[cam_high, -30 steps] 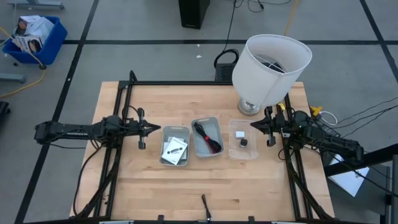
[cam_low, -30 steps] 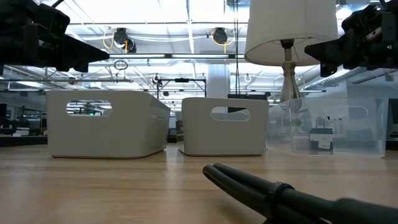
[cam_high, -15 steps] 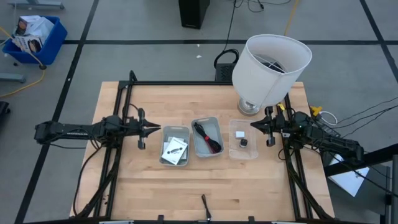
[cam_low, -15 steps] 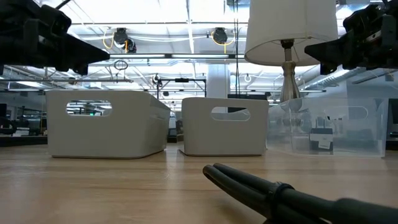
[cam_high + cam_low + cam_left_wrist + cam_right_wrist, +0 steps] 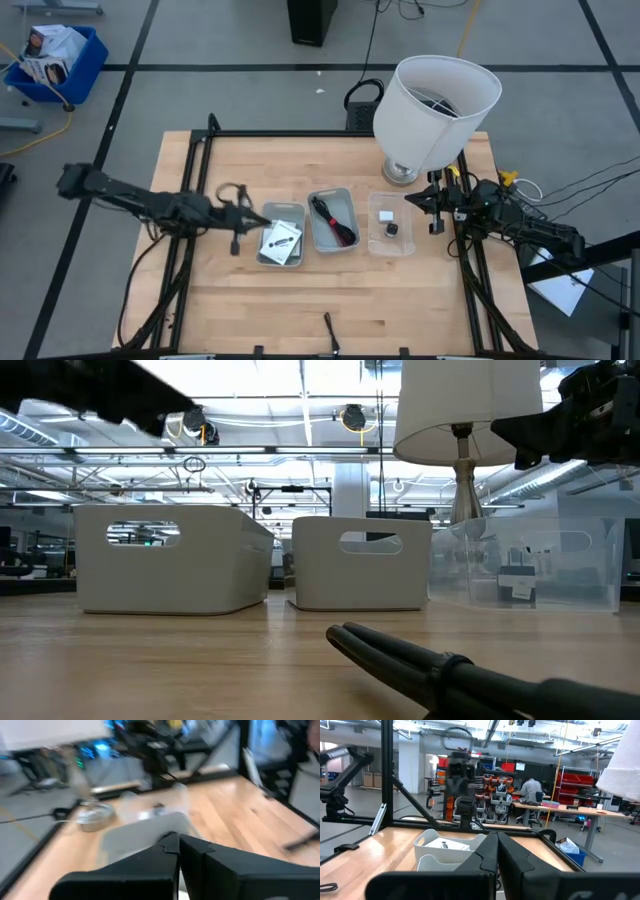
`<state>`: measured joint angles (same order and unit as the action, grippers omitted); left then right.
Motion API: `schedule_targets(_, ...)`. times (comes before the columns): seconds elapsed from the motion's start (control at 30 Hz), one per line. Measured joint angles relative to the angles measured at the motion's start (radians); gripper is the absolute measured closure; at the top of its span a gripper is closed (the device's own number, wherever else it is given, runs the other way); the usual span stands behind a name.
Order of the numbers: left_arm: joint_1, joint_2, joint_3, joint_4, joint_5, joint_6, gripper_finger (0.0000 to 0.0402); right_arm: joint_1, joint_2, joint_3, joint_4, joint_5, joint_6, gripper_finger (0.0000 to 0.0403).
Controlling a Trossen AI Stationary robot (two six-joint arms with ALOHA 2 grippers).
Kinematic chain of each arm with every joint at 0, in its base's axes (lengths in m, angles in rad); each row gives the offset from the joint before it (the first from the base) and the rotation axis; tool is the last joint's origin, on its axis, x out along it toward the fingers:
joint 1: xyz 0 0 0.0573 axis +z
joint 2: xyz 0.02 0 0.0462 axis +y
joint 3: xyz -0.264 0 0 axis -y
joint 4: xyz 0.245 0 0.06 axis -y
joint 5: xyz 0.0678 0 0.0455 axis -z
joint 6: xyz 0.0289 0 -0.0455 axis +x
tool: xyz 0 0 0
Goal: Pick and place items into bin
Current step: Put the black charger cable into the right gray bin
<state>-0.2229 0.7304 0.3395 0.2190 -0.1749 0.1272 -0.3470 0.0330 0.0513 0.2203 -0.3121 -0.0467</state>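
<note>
Three bins stand in a row at mid-table. The left white bin (image 5: 282, 235) holds white cards with black marks. The middle bin (image 5: 333, 220) holds a black-and-red cable bundle (image 5: 335, 221). The clear bin (image 5: 391, 224) holds a tiny white block (image 5: 385, 214) and a tiny black cube (image 5: 392, 229). A tied black cable (image 5: 329, 333) lies by the near edge. My left gripper (image 5: 265, 218) hangs shut and bare above the left bin's left rim. My right gripper (image 5: 408, 201) is shut and bare just right of the clear bin.
A large white lampshade on a metal foot (image 5: 437, 110) stands at the table's far right, just behind my right arm. Black frame rails (image 5: 200, 160) run along the table's left, far and right sides. Bare wood lies between the bins and the near edge.
My left arm has swung and its gripper has risen and gone toward the table's right and slightly toward the near edge, up to the left bin's rim. In the low view it has climbed almost out of the picture's top. Nothing on the table has moved.
</note>
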Motion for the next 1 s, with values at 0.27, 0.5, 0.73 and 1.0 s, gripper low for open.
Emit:
schedule_targets(0.27,-0.200,0.484,0.299,-0.016,-0.005,0.022,0.0364,0.000,0.000,0.000,0.017,0.056,-0.019,0.0399)
schedule_targets(0.5,-0.291,0.820,0.602,-0.139,0.020,0.005,0.0326,0.000,0.000,0.000,0.014,0.077,-0.018,0.0399)
schedule_targets(0.73,-0.297,1.026,0.862,-0.301,0.088,-0.006,0.0289,0.000,0.000,0.000,0.011,0.077,0.034,0.0399)
schedule_targets(1.0,-0.291,1.219,1.007,-0.370,0.240,0.012,0.0279,0.000,0.000,0.000,-0.021,0.076,0.051,0.0399)
